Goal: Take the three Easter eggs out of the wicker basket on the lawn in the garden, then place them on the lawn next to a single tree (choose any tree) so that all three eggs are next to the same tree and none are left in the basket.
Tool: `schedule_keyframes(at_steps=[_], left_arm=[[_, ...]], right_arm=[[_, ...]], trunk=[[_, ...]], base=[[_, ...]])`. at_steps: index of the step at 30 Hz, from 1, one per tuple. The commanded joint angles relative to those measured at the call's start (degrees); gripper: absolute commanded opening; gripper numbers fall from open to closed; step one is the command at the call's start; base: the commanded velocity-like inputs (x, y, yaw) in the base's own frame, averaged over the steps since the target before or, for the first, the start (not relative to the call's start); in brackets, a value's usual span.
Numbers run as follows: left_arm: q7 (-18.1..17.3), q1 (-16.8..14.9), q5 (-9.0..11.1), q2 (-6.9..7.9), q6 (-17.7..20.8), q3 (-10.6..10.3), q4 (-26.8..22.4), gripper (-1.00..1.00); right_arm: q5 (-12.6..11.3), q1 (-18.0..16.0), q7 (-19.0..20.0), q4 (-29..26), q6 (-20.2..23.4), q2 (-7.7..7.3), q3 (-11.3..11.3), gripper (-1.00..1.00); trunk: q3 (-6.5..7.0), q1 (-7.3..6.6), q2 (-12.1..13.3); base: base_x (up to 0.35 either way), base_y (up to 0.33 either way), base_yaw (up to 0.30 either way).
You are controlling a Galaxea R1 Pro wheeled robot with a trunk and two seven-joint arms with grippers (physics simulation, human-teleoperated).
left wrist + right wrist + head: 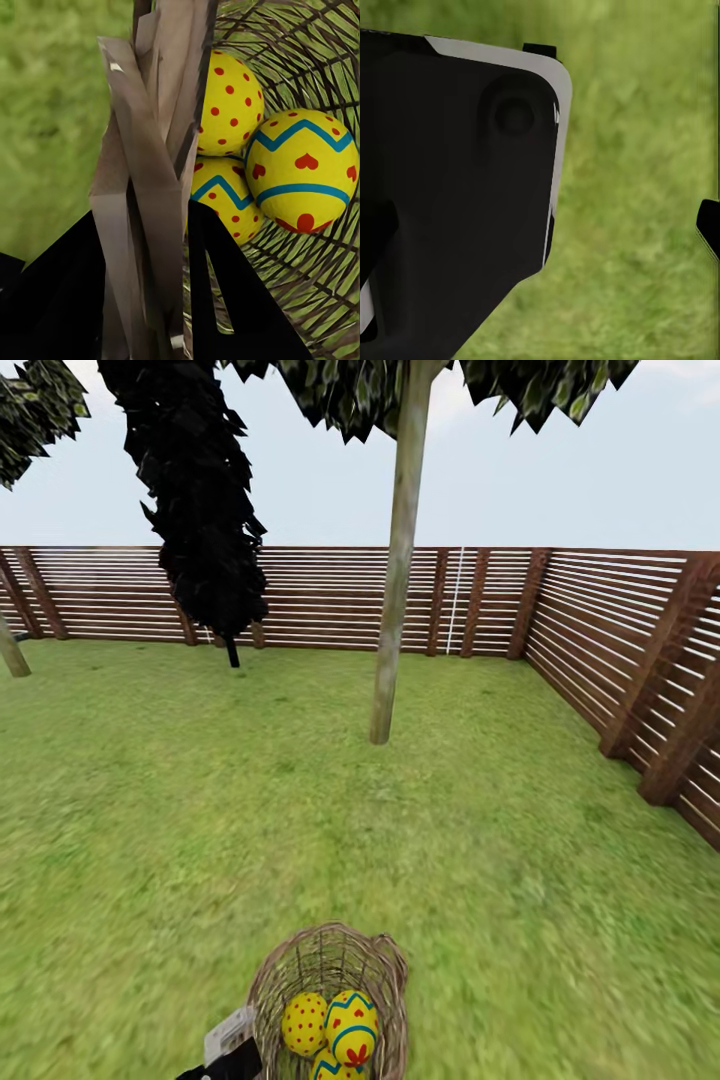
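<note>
Left gripper (pixel 154 300) is clamped on the rim of the wicker basket (pixel 385 970), one black finger (pixel 52 300) outside the wall, the other inside, woven wall pinched between them; in the head view the gripper (pixel 232 1055) sits at the basket's near-left rim. All three Easter eggs (pixel 300 172) lie inside the basket, just past the inner finger: a dotted one (pixel 229 101) close to the finger, a zigzag-banded one (pixel 221 195) nearest it, and the big zigzag one with red hearts beside both, all touching each other. Head view shows the eggs (pixel 352 1025) bunched at the basket bottom. Lawn (pixel 500 860) under and all around the basket. Pale-trunk tree (pixel 395 610) stands well ahead of the gripper, far from the basket; black-foliaged tree (pixel 200 490) further off to its left, by the slatted fence (pixel 620 630). Right gripper: the right wrist view has one dark finger (pixel 709 229) at the frame edge over grass, with a black housing (pixel 450 187) in front; cannot tell how far it is open, nothing seen in it.
</note>
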Motion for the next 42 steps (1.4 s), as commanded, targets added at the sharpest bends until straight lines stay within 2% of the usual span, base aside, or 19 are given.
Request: schedule_keyframes(at_steps=[1, 6, 15, 35, 39, 42], left_arm=[[-0.24, -0.02, 0.53, -0.03, 0.42, 0.40, -0.13, -1.00], [-0.24, -0.02, 0.53, -0.05, 0.42, 0.40, -0.13, -1.00], [-0.24, -0.02, 0.53, -0.01, 0.38, 0.42, -0.13, -1.00], [-0.24, -0.02, 0.53, -0.09, 0.39, 0.42, -0.04, -1.00], [-0.24, -0.02, 0.53, -0.09, 0.41, 0.41, -0.04, -1.00], [-0.24, -0.02, 0.53, -0.09, 0.37, 0.40, -0.04, -1.00]], right_arm=[[0.57, -0.03, 0.20, -0.01, -0.07, -0.01, -0.34, 1.00], [0.57, -0.03, 0.20, -0.01, -0.07, -0.01, -0.34, 1.00], [0.56, -0.03, 0.20, -0.01, -0.07, -0.01, -0.34, 1.00], [0.63, -0.03, 0.22, -0.01, -0.07, 0.02, -0.32, 1.00], [0.33, -0.03, 0.70, -0.44, 0.27, 0.94, -0.26, 1.00], [0.32, -0.03, 0.74, -0.71, -0.05, 0.98, -0.38, 1.00]], trunk=[[-0.07, 0.04, -0.05], [-0.07, 0.04, -0.05], [-0.07, 0.04, -0.05], [-0.07, 0.04, -0.05], [-0.07, 0.04, -0.05], [-0.07, 0.04, -0.05]], base=[[0.337, 0.000, 0.000], [0.330, 0.000, 0.000], [0.055, 0.000, 0.000], [0.337, 0.000, 0.000], [0.340, 0.000, 0.000], [0.340, 0.000, 0.000]])
